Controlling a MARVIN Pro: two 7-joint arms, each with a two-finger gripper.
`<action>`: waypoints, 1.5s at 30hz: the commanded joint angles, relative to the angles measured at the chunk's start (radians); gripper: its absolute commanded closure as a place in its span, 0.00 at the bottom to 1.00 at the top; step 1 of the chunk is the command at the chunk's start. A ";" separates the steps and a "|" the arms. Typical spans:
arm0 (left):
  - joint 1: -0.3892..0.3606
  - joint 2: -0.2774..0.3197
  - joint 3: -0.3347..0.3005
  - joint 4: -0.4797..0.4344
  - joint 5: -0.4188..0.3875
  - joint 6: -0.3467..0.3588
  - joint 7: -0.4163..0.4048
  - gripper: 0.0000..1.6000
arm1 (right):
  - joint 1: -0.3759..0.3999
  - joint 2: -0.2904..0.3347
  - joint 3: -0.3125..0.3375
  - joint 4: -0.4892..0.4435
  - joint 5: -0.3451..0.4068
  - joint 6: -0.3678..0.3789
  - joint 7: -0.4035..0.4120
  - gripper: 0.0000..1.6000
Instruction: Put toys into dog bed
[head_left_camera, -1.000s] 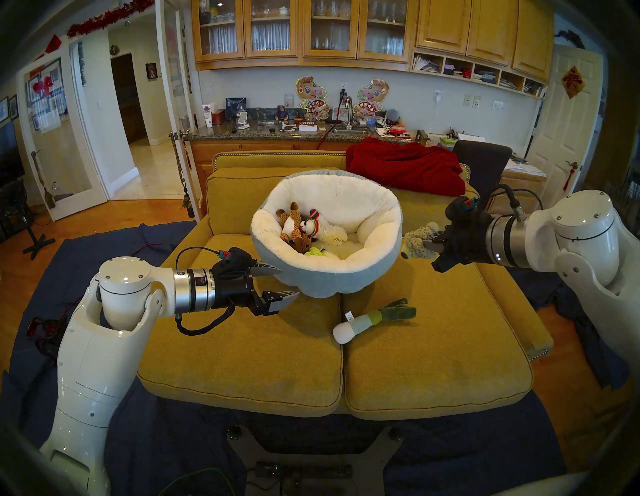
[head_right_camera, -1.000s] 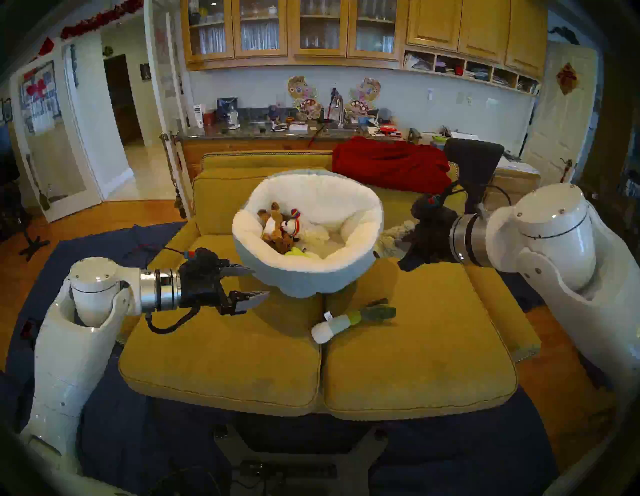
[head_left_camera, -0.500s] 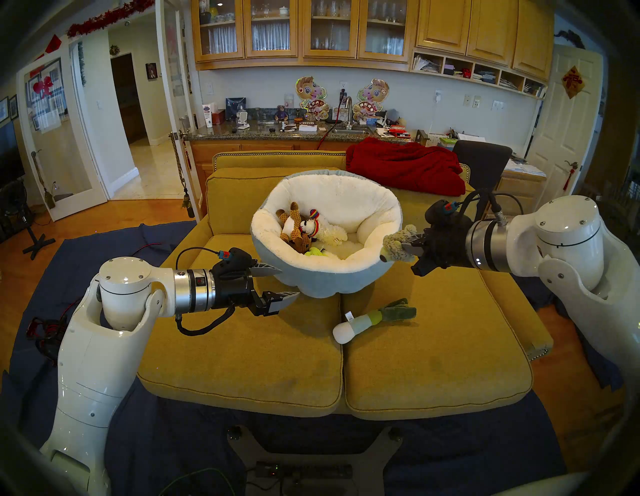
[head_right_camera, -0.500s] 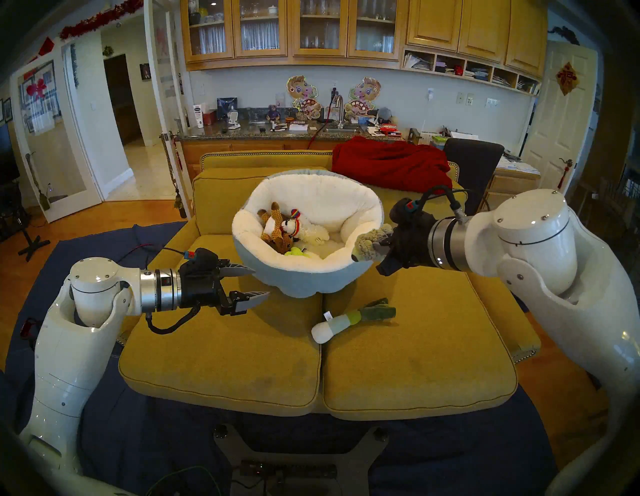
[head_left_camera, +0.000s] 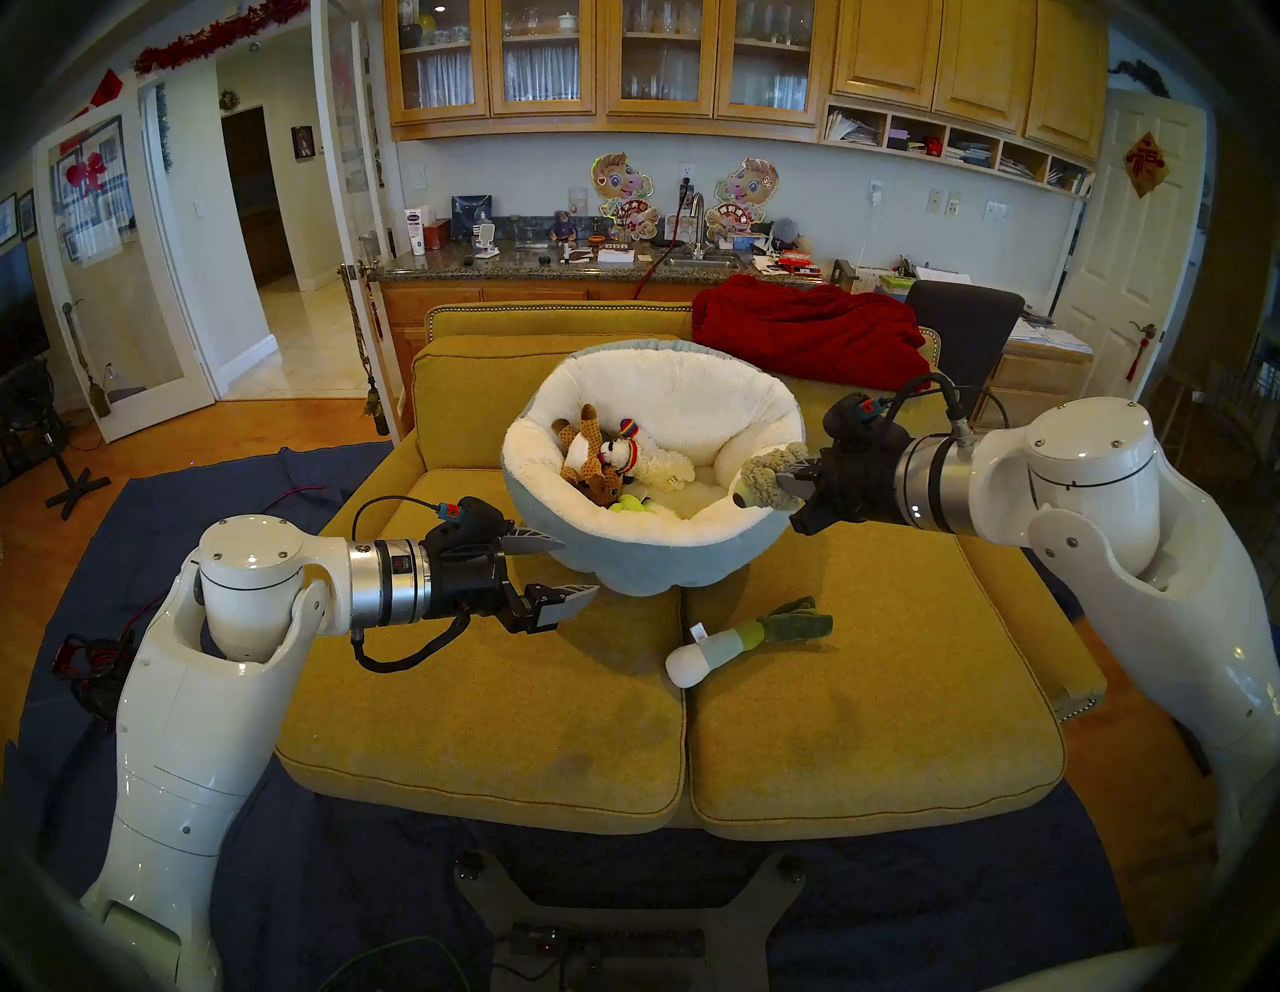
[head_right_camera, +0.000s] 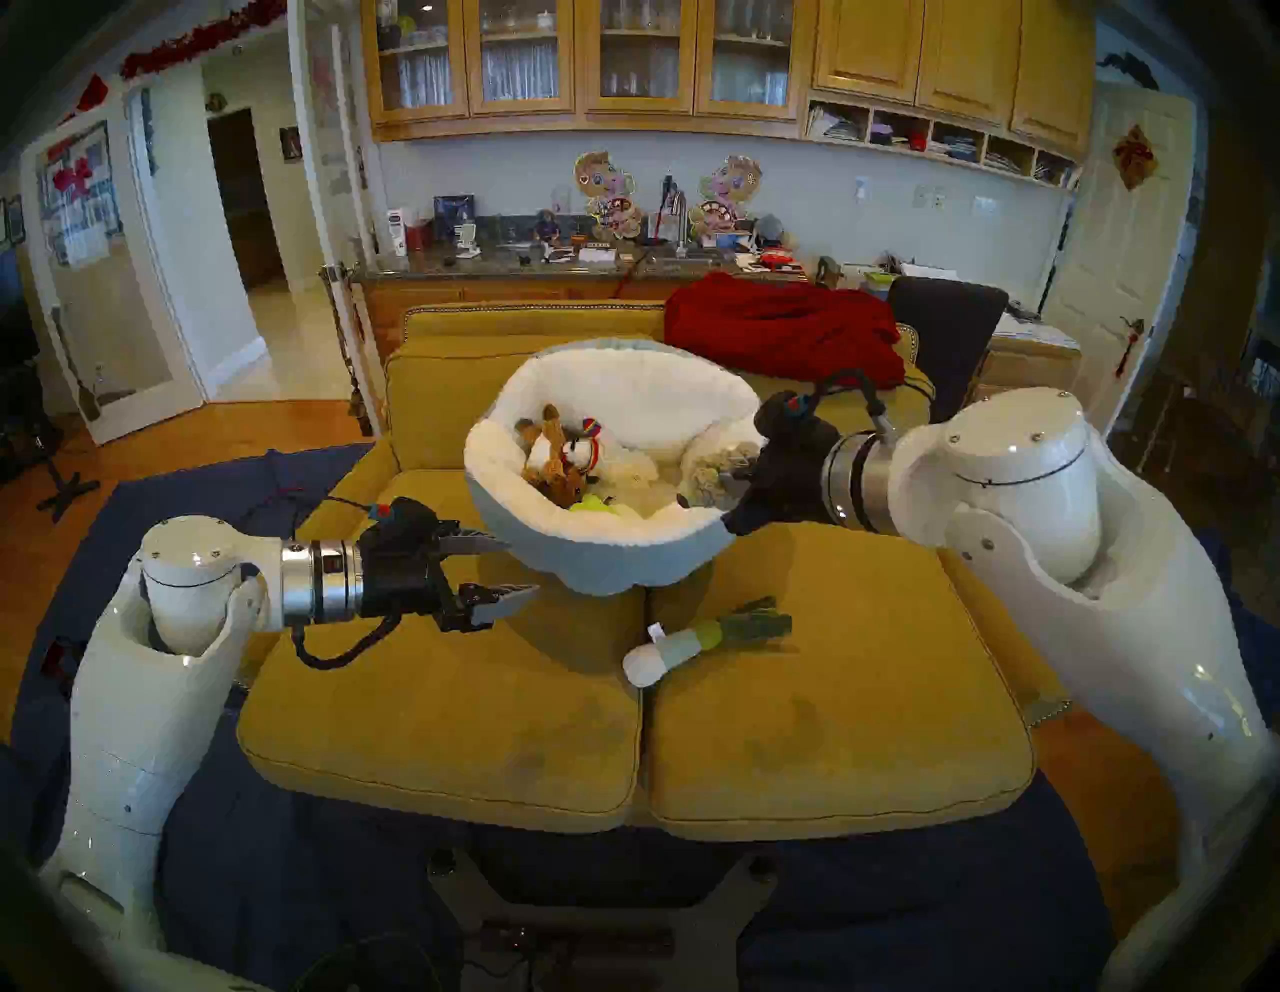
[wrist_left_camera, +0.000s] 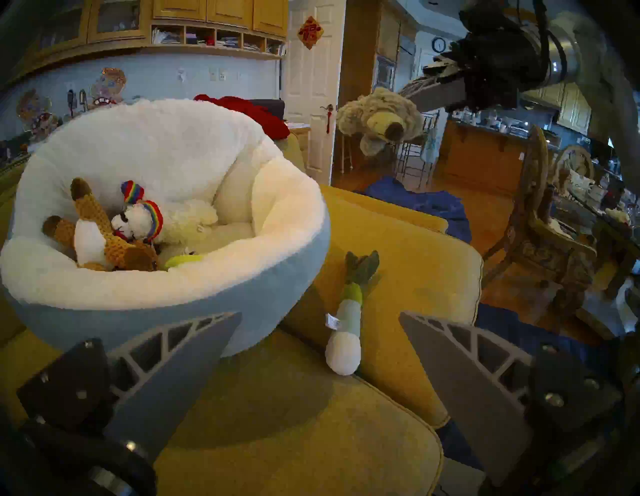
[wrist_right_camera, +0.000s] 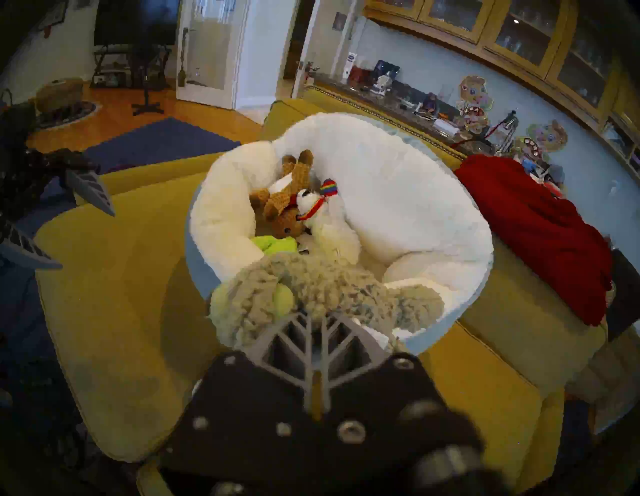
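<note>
The right gripper (head_left_camera: 786, 478) reaches level toward the dog bed (head_left_camera: 665, 561), pinching the fuzzy animal (head_left_camera: 765, 476) at the bed's right rim. The left gripper (head_left_camera: 557, 564) hangs spread beside the bed's left wall. The cactus (head_left_camera: 627, 506) lies half hidden inside; the leek (head_left_camera: 734, 641) lies before the bed.

- The two arms are big, round and shiny white, with thin dark lines and tiny screws on them.
- Each wrist is a silver metal ring with a black band.
- The left gripper (head_left_camera: 558, 564) is black with two grey pointy fingers (wrist_left_camera: 180, 353) that have triangle holes in them.
- The right gripper (head_left_camera: 791, 478) is black too, with silver screws.
- A black cable loops at each wrist.
- A small red and blue plug sits on top of each gripper.
</note>
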 joint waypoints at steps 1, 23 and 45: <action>-0.020 0.002 -0.011 -0.016 -0.003 -0.003 0.001 0.00 | 0.112 -0.096 -0.023 0.021 -0.033 -0.014 -0.027 1.00; -0.022 -0.001 -0.014 -0.017 0.001 -0.003 -0.003 0.00 | 0.299 -0.341 -0.167 0.182 -0.161 0.045 -0.097 1.00; -0.022 -0.005 -0.017 -0.019 0.004 -0.002 -0.007 0.00 | 0.438 -0.550 -0.247 0.426 -0.301 0.067 -0.124 1.00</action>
